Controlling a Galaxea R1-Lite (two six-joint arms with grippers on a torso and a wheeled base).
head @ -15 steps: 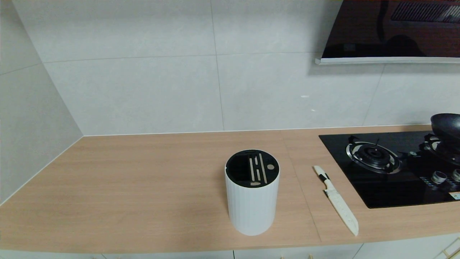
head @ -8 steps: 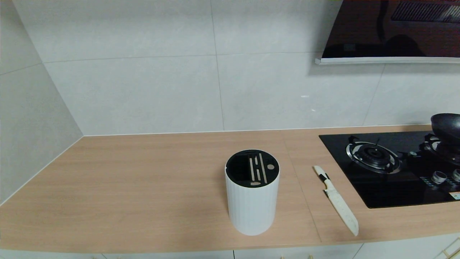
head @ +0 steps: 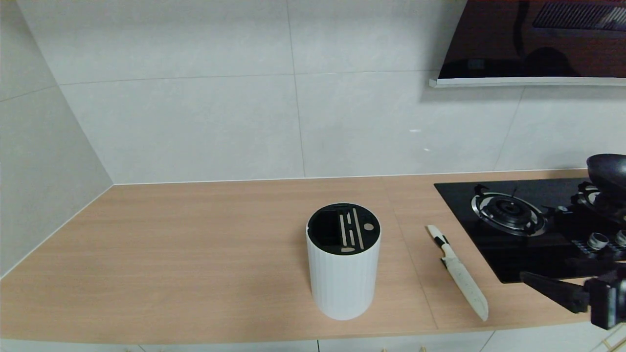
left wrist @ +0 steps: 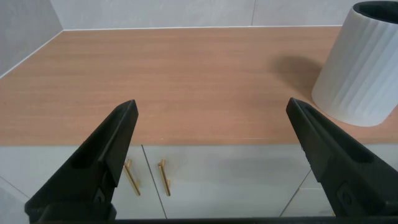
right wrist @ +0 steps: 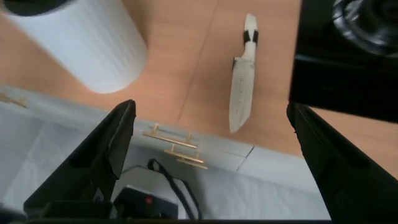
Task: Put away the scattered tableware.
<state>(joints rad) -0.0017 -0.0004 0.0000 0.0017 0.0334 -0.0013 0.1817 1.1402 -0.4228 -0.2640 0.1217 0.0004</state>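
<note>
On the head camera I see the knife [head: 457,271] flat on the counter [head: 195,244] at 3 o'clock of the white knife holder [head: 343,274], blade tip toward 5, plus the holder's slotted top. My wrist cameras add the pincers: right gripper [right wrist: 207,115] spread wide near the blade tip, left gripper [left wrist: 211,106] spread wide at the holder's 7 o'clock

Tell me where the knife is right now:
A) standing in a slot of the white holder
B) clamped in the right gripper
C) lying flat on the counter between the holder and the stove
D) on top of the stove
C: the knife lies flat on the counter, between the white holder and the stove; the right gripper is open and empty.
</note>
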